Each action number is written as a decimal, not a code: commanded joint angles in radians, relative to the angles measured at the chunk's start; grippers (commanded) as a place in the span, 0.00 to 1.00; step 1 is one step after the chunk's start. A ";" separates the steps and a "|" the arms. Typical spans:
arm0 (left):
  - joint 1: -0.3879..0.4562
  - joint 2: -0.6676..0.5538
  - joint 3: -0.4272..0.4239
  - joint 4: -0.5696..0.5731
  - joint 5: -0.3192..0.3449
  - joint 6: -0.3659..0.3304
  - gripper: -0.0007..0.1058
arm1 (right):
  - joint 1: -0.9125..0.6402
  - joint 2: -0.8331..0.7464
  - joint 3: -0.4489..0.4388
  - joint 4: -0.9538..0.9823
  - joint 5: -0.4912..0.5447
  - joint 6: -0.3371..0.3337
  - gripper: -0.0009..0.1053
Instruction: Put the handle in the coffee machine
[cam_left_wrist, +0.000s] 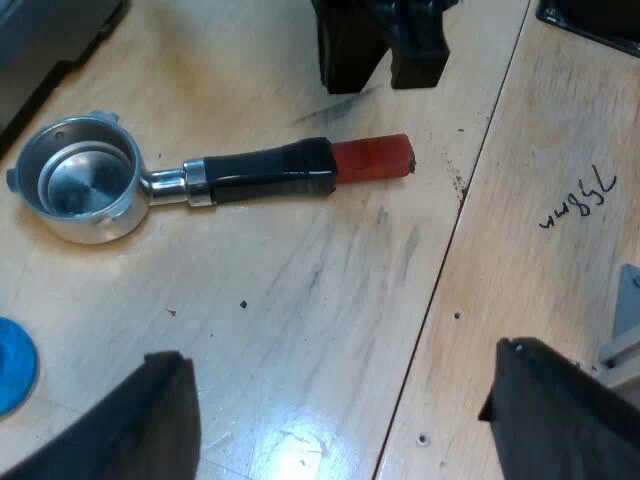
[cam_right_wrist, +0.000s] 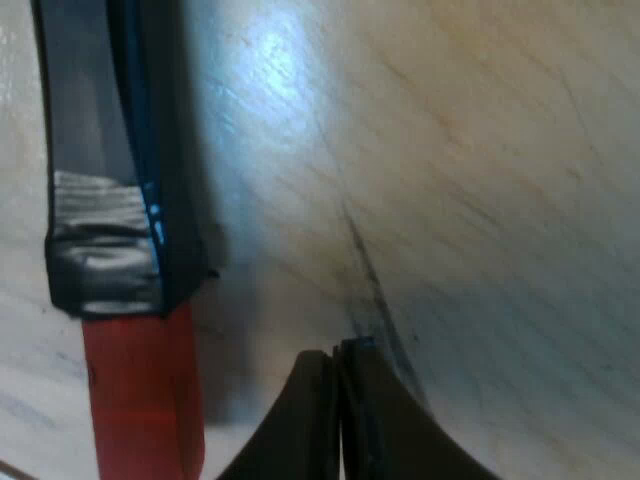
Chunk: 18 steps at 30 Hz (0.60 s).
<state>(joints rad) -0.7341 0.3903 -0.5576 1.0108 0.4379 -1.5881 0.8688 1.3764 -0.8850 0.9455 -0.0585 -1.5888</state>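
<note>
So the holder (cam_left_wrist: 215, 175) is lying flat on the wooden counter (cam_left_wrist: 330, 300), loose, not locked into anything. Its metal basket (cam_left_wrist: 78, 180) faces up and looks empty. The dark handle (cam_left_wrist: 262, 172) runs out to the red end (cam_left_wrist: 372, 160). A blue tamper (cam_left_wrist: 12, 365) sits on the counter near the basket, not touching it.

My left tool (cam_left_wrist: 340, 355) hangs over the counter with its fingers spread wide and nothing between them. My right tool (cam_right_wrist: 338, 365) is down low, just beside the red end, with its fingers pressed together on nothing. It's next to the handle, not around it, and I can't tell if it's touching.

As I read it, the step in hand is the pick-up, and the right tool looks best placed for it. My take on doing it well:
- Spread the fingers before moving sideways, since clenched fingers would just shove the handle and spin the holder on the counter.
- Straddle the dark part of the handle rather than the very tip of the red end, for better leverage.
- Come down square to the handle so both pads land together.
- Lift with the basket level, because a tilted holder will probably fight you at the machine.
</note>
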 joint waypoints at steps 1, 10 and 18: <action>-0.007 0.002 0.000 -0.012 0.009 -0.001 0.59 | -0.001 0.011 0.005 -0.004 0.002 0.046 0.01; -0.007 0.002 0.000 -0.012 0.009 -0.001 0.59 | -0.001 0.086 0.005 -0.045 0.002 0.050 0.01; -0.007 0.002 0.000 -0.010 0.009 -0.001 0.59 | -0.001 0.123 0.005 -0.064 -0.010 0.053 0.01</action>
<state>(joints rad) -0.7341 0.3903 -0.5576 1.0090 0.4379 -1.5881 0.8688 1.4986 -0.8796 0.8847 -0.0585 -1.5397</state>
